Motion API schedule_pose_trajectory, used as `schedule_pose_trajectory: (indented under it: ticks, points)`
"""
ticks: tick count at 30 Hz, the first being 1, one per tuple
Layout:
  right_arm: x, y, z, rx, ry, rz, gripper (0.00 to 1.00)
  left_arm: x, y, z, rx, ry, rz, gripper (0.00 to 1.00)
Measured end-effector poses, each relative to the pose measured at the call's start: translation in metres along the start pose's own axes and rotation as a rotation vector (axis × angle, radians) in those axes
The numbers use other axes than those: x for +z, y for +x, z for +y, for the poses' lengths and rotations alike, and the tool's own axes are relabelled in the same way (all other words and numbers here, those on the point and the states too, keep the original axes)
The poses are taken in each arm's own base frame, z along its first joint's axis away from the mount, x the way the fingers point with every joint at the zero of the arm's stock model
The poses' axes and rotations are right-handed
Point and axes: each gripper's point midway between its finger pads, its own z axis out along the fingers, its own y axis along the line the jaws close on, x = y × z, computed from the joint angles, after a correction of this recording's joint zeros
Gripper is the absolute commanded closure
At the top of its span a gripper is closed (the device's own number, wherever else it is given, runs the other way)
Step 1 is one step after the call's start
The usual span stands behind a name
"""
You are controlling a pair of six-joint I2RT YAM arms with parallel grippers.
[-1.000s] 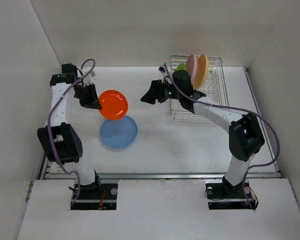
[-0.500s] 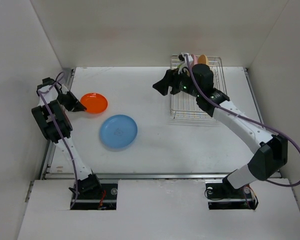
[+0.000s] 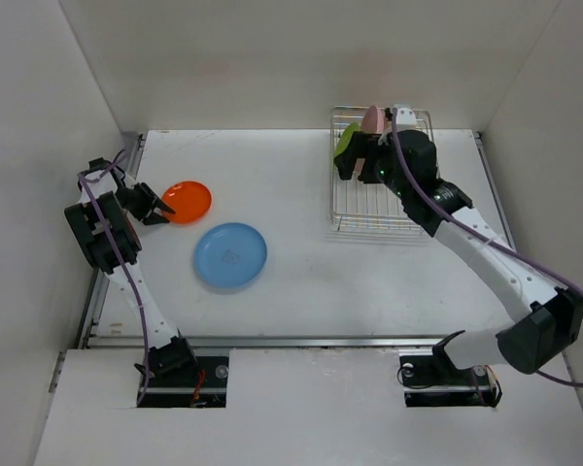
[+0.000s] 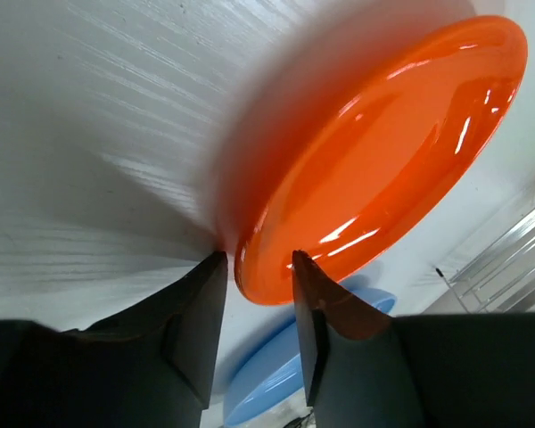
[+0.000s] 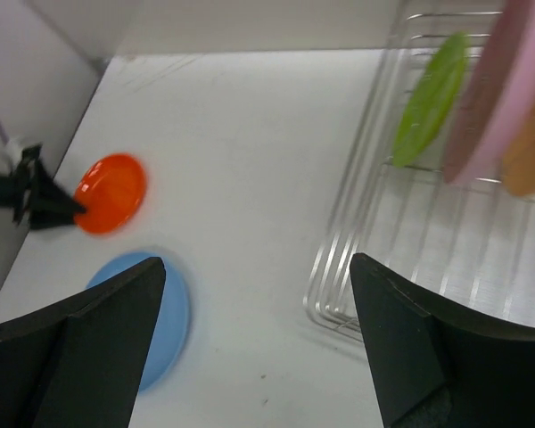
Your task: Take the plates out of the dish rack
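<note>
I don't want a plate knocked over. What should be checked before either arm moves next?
1. Left jaws clear of orange plate: not ok; parted, rim between them.
2. Orange plate apart from blue plate: ok.
3. Right jaws open: ok.
4. Green plate standing on edge in dish rack: ok.
5. Right jaws around green plate's rim: not ok; plate lies ahead, to one side.

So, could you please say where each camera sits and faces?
Top external: overhead behind the robot, facing down; left arm and right arm show.
Left wrist: on the left pincer, facing the glossy orange-red round plate; fingers show.
Right wrist: on the right pincer, facing the silver wire dish rack; fingers show.
All share that plate.
</note>
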Motion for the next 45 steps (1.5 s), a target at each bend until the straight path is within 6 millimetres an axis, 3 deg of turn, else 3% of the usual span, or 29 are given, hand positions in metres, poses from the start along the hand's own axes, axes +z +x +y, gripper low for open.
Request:
schedule_pose_trajectory:
  ticks: [2, 3, 5, 8, 12, 16, 21, 25, 28, 30, 31, 33, 36, 39, 45]
  points:
    - [-0.006, -0.012, -0.026, 0.031, 0.111, -0.039, 0.09, 0.000, 0.002, -0.001, -0.009, 0.009, 0.008, 0.62]
    - [-0.008, -0.017, -0.042, 0.048, 0.170, -0.057, 0.09, 0.000, 0.002, -0.002, -0.009, 0.010, 0.006, 0.51]
    - [-0.012, -0.026, -0.080, 0.076, 0.302, -0.080, 0.09, -0.002, 0.003, -0.005, -0.014, 0.024, 0.010, 0.42]
    - [-0.009, -0.040, -0.131, 0.101, 0.479, -0.093, 0.09, -0.006, 0.005, -0.007, -0.011, 0.016, 0.012, 0.34]
    - [0.017, -0.058, -0.180, 0.111, 0.624, -0.103, 0.09, -0.012, 0.012, -0.002, -0.012, -0.026, 0.012, 0.27]
    - [0.059, -0.056, -0.209, 0.096, 0.678, -0.076, 0.12, -0.027, 0.022, 0.008, -0.003, -0.102, -0.008, 0.22]
    - [0.108, -0.032, -0.232, 0.075, 0.705, -0.007, 0.21, -0.057, 0.027, 0.003, 0.052, -0.147, -0.068, 0.22]
    - [0.125, -0.013, -0.249, 0.063, 0.760, 0.031, 0.29, -0.083, 0.035, -0.004, 0.113, -0.162, -0.119, 0.22]
    - [0.124, -0.004, -0.257, 0.056, 0.797, 0.051, 0.36, -0.095, 0.042, -0.008, 0.145, -0.159, -0.137, 0.22]
    - [0.123, -0.005, -0.259, 0.054, 0.811, 0.042, 0.49, -0.101, 0.049, -0.009, 0.166, -0.161, -0.143, 0.22]
    - [0.123, -0.007, -0.259, 0.057, 0.814, 0.034, 0.62, -0.104, 0.053, -0.009, 0.174, -0.163, -0.142, 0.22]
    - [0.122, -0.006, -0.260, 0.050, 0.819, 0.037, 0.78, -0.108, 0.060, -0.009, 0.189, -0.164, -0.143, 0.22]
    - [0.114, -0.003, -0.269, 0.003, 0.864, 0.061, 0.94, -0.116, 0.070, -0.010, 0.216, -0.167, -0.146, 0.22]
    - [0.106, -0.003, -0.277, -0.040, 0.905, 0.080, 1.00, -0.127, 0.076, -0.015, 0.264, -0.177, -0.169, 0.22]
    - [0.084, -0.017, -0.275, -0.131, 0.994, 0.063, 1.00, -0.152, 0.091, -0.033, 0.372, -0.182, -0.229, 0.21]
